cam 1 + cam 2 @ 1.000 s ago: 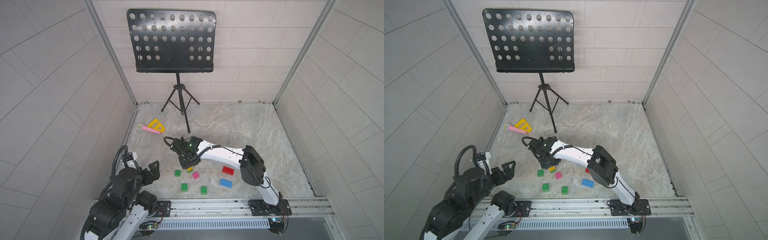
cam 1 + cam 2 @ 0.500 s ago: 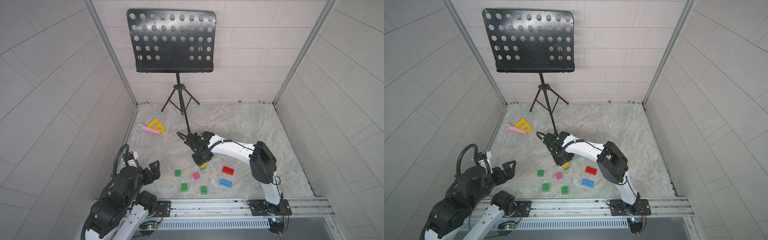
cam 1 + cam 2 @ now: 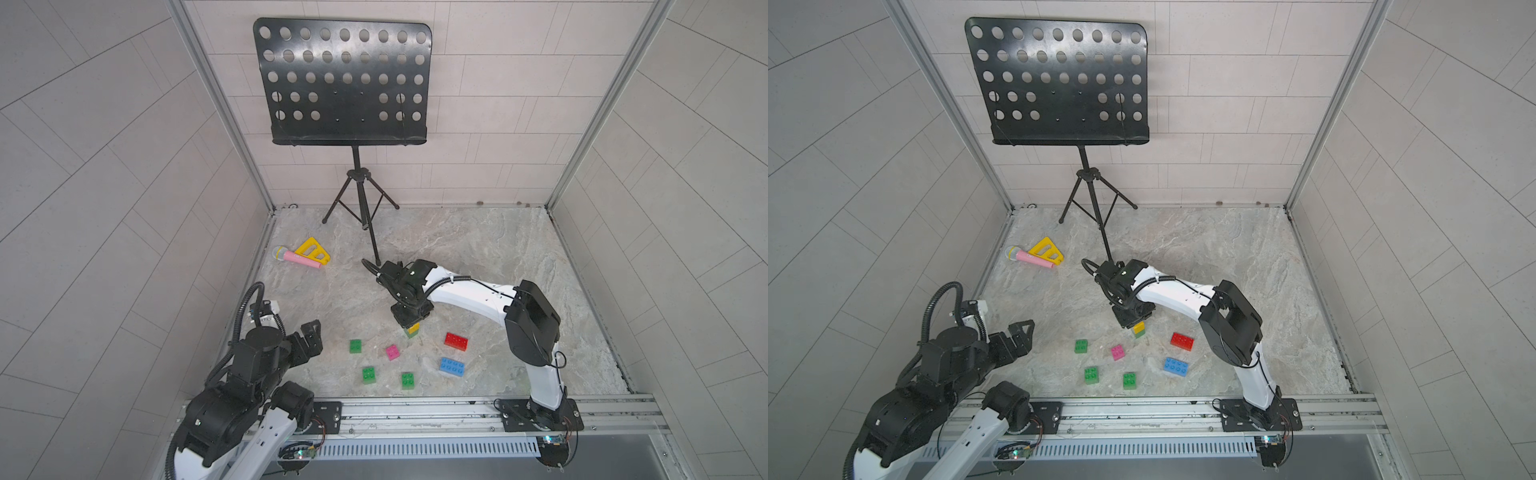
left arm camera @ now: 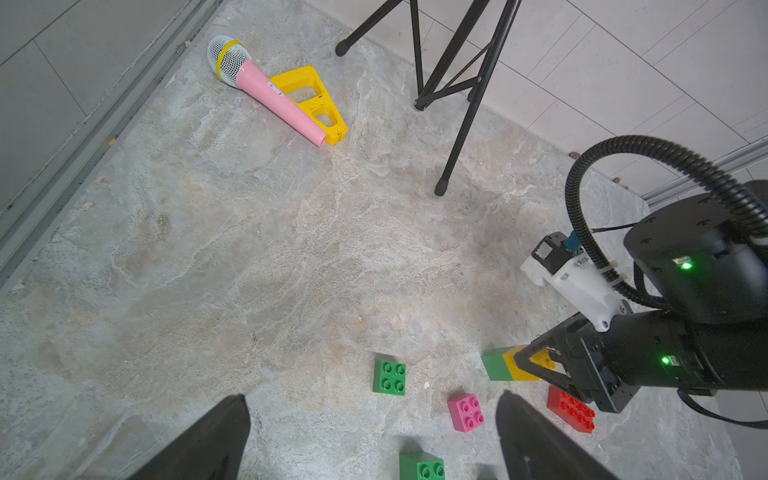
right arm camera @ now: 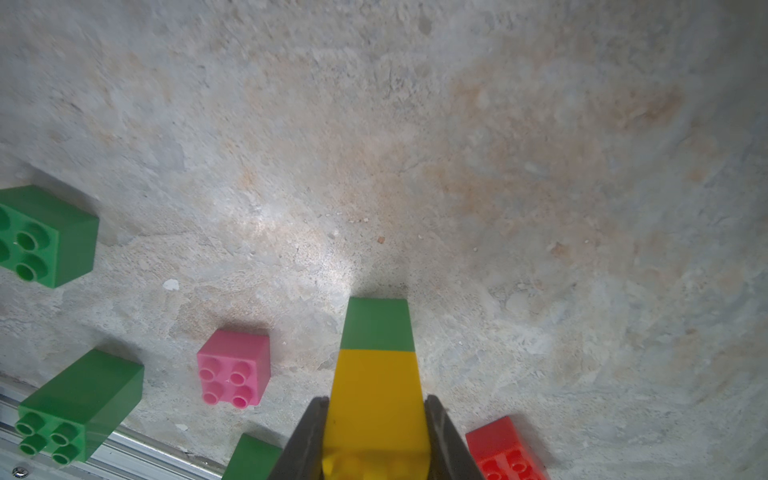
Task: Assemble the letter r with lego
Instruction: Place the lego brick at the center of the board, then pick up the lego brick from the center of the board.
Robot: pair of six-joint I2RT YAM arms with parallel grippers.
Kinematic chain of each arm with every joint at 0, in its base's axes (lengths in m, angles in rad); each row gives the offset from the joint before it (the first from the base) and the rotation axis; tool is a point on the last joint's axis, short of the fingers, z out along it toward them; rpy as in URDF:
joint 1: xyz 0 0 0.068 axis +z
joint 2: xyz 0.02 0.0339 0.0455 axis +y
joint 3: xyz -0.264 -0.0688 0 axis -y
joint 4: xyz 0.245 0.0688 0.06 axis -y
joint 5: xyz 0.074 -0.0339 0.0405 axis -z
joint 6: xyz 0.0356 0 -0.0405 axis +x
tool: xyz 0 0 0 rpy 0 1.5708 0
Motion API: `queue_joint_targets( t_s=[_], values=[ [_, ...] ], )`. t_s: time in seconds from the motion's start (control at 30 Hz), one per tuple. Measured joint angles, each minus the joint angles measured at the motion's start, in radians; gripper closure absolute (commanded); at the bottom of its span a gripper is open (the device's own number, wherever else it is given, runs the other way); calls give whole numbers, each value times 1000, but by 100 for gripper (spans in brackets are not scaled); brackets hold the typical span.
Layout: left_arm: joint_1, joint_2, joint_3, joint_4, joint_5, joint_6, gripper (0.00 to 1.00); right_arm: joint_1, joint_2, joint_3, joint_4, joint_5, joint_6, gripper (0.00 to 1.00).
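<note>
- My right pincer [image 3: 409,326] is clamped tight on the yellow brick [image 5: 376,390], with one finger [image 5: 309,436] flat against each side of it
- The bottom green brick [image 5: 377,326] is stuck on under the yellow brick, so I hold the two as one short stack, green end down towards the marble table [image 3: 478,249]
- I cannot tell whether that green end touches the table
- The stack is near the middle of the table, just behind the loose bricks
- The loose bricks lie studs up and apart from one another: the pink brick [image 3: 392,352] is closest to my stack, the red brick [image 3: 456,341] is to the right, and the blue brick [image 3: 452,367] is in front of the red one
- The left green brick [image 3: 355,345] lies beside the pink one; the front green brick [image 3: 369,374] and the last green brick [image 3: 407,380] lie nearer the rail
- My left pincer [image 3: 309,338] stands wide open with nothing in it, over the table's left edge, well apart from every brick
- At the far left, the pink toy microphone [image 3: 297,258] lies against the yellow triangular toy [image 3: 313,249]; the music stand [image 3: 357,199] stands at the back
</note>
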Motion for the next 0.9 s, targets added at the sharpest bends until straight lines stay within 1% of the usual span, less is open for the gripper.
queue_joint_targets(
  t_s=[0.03,0.2,0.23,0.33,0.53,0.73,0.9],
  values=[
    [0,0,0,0,-2,0,0,0,-6,-6,6,0,2,65],
    [0,0,0,0,-10,-1,0,-10,-32,-38,19,26,26,55],
    [0,0,0,0,-11,-1,0,-16,-28,-49,10,32,31,51],
    [0,0,0,0,-11,-1,0,-33,-11,-66,-20,50,41,46],
    [0,2,0,0,-11,0,0,-54,-25,-38,-43,56,52,42],
    [0,2,0,0,-10,0,0,-65,-88,-36,-69,79,65,37],
    [0,6,0,0,-10,0,0,-67,-156,-34,-121,122,111,39]
  ],
)
